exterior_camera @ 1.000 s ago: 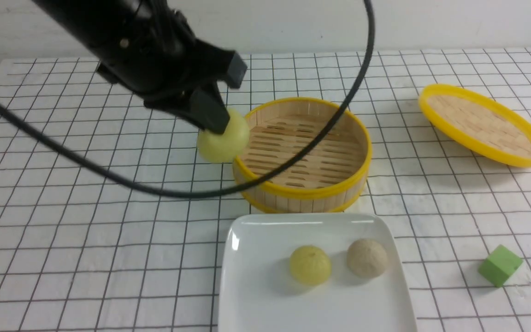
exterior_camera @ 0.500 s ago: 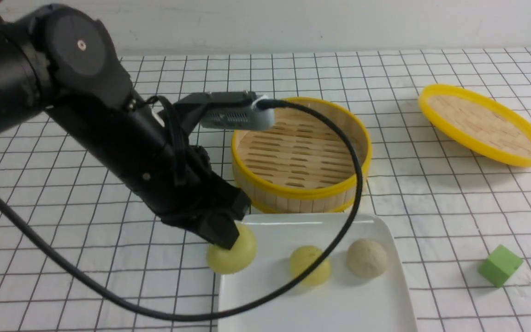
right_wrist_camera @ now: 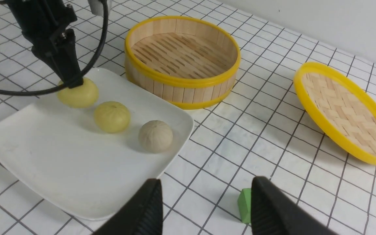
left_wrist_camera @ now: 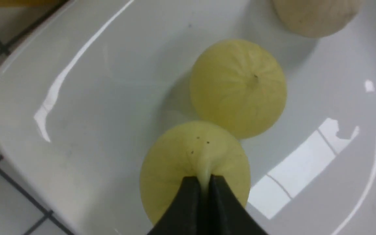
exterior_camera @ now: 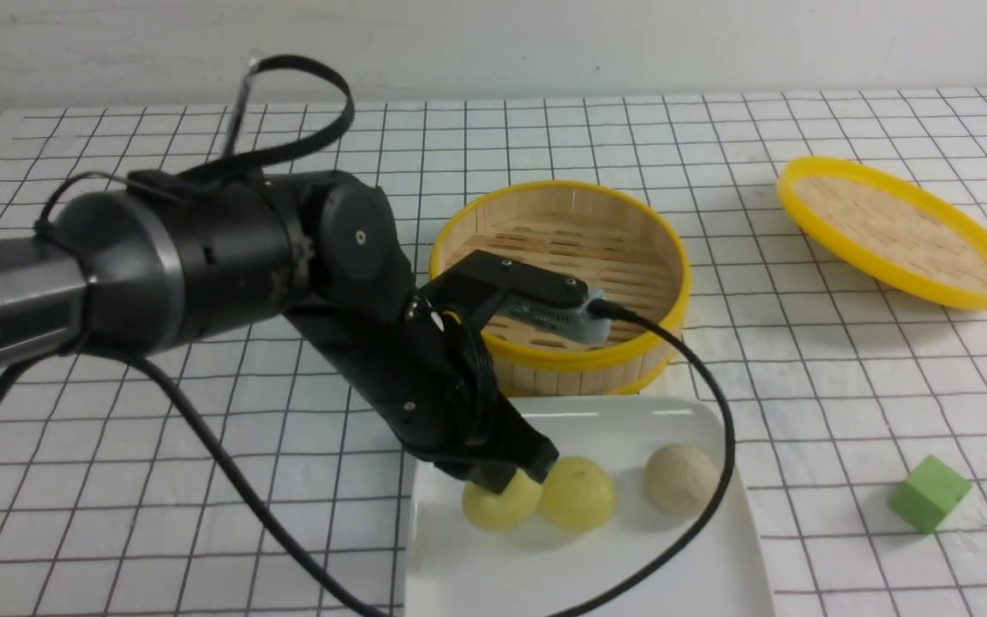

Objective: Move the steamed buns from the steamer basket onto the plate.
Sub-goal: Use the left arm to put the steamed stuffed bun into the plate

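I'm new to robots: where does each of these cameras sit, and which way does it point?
Front view: sits between the arms, looks forward over the table at the basket, plate and lid; the left arm shows.
Left wrist view: rides on the left arm, looks down at the plate; the left gripper shows, shut on a yellow bun.
Right wrist view: rides on the right arm, looks across the table; the open right gripper shows.
Shared: all three show the plate and that bun.

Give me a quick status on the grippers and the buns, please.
Left gripper jaws shut on yellow bun, at plate. Right gripper jaws open. Steamer basket empty, nothing blocking.
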Robot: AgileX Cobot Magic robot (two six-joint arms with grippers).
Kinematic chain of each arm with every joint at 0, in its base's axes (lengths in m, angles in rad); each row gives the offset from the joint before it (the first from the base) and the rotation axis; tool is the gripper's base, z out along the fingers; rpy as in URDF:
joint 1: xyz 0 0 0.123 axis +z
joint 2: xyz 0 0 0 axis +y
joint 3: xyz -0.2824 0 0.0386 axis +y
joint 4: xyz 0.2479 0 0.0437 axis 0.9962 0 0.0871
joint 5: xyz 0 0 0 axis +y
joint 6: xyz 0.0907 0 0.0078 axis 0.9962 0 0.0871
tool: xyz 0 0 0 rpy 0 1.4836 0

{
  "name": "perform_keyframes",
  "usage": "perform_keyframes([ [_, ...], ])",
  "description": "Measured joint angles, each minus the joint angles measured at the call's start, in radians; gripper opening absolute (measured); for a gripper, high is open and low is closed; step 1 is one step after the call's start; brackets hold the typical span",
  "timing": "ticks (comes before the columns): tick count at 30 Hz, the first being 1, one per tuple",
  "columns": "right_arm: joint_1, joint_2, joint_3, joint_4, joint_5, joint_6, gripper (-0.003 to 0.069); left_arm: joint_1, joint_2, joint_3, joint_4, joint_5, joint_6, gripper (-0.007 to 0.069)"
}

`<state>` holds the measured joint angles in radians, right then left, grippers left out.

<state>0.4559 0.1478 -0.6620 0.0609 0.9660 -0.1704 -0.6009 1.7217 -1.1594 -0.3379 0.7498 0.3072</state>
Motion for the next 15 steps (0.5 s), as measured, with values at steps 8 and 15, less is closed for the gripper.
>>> perform_keyframes([
  [8, 0.000, 0.000, 0.000, 0.000, 0.030, 0.001, 0.0378, 0.000, 0.002, 0.000, 0.073, -0.056, -0.036, 0.0020],
  [15, 0.000, 0.000, 0.000, 0.000, 0.031, 0.001, 0.0378, 0.000, 0.002, 0.000, 0.079, -0.056, -0.037, 0.0020],
])
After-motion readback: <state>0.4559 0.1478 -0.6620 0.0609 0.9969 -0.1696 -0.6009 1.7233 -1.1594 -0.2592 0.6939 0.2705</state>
